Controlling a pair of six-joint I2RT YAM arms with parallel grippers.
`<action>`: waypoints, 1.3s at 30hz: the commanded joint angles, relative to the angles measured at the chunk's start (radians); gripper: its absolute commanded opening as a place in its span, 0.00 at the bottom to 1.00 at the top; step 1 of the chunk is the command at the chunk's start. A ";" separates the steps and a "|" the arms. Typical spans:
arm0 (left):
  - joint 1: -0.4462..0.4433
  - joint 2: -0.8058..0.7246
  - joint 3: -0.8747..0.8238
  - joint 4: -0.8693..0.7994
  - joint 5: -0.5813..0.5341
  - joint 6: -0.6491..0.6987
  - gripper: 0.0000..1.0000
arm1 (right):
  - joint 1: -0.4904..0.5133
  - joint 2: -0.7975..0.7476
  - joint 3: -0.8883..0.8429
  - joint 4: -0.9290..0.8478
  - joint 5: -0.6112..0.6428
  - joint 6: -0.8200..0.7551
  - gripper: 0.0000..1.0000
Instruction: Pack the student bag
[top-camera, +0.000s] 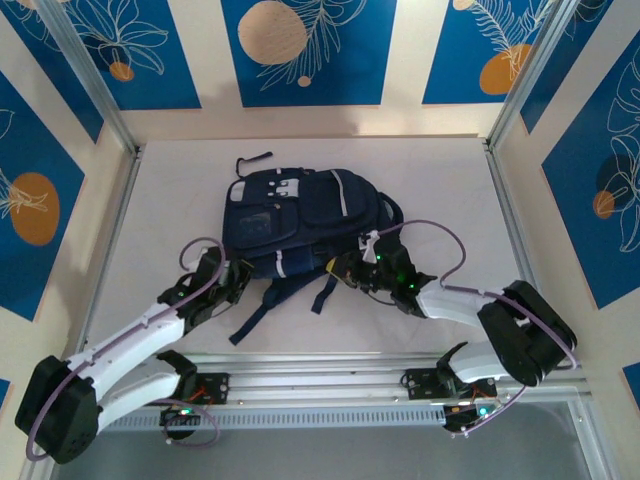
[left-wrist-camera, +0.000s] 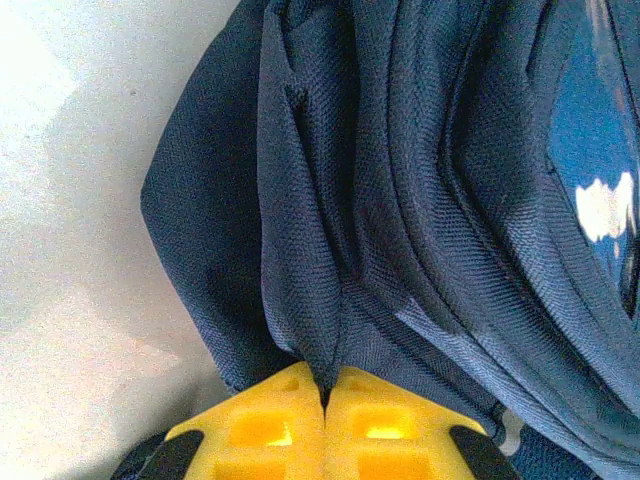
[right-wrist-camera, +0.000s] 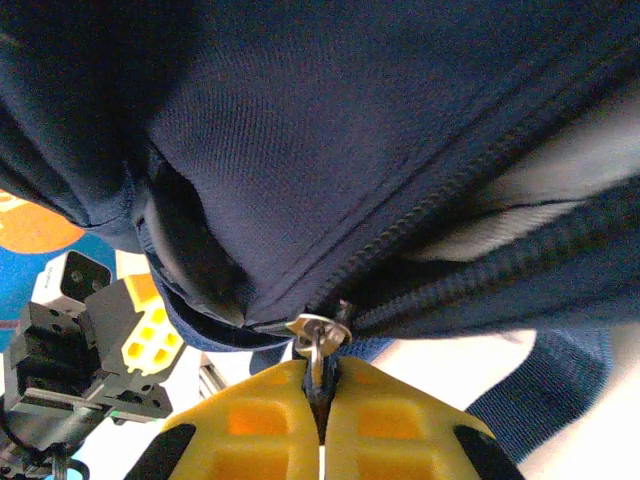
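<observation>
The student bag (top-camera: 295, 222), a navy-blue backpack with grey stripes and a pale front patch, lies flat in the middle of the white table. My left gripper (top-camera: 236, 277) is at its near left corner, shut on a fold of the navy fabric (left-wrist-camera: 310, 330) that runs down between the yellow fingers (left-wrist-camera: 265, 425). My right gripper (top-camera: 352, 268) is at the bag's near right edge, shut on the dark pull tab hanging from the silver zipper slider (right-wrist-camera: 318, 330). Zipper teeth (right-wrist-camera: 470, 270) run up to the right from the slider.
Dark straps (top-camera: 262, 306) trail from the bag toward the near table edge between my arms. A metal rail (top-camera: 330, 378) crosses the front. Frame posts (top-camera: 95, 85) and blue-and-cream patterned walls enclose the table. The left gripper's yellow fingers (right-wrist-camera: 140, 325) appear under the bag.
</observation>
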 joint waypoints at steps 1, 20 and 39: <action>0.046 -0.017 0.029 -0.102 -0.118 0.045 0.00 | -0.062 -0.061 -0.038 -0.052 0.034 -0.018 0.00; 0.052 0.036 0.088 -0.073 -0.049 0.134 0.00 | -0.127 0.049 0.044 -0.109 -0.160 -0.153 0.32; 0.054 0.021 0.103 -0.109 -0.071 0.172 0.00 | -0.147 0.037 0.036 -0.141 -0.121 -0.215 0.10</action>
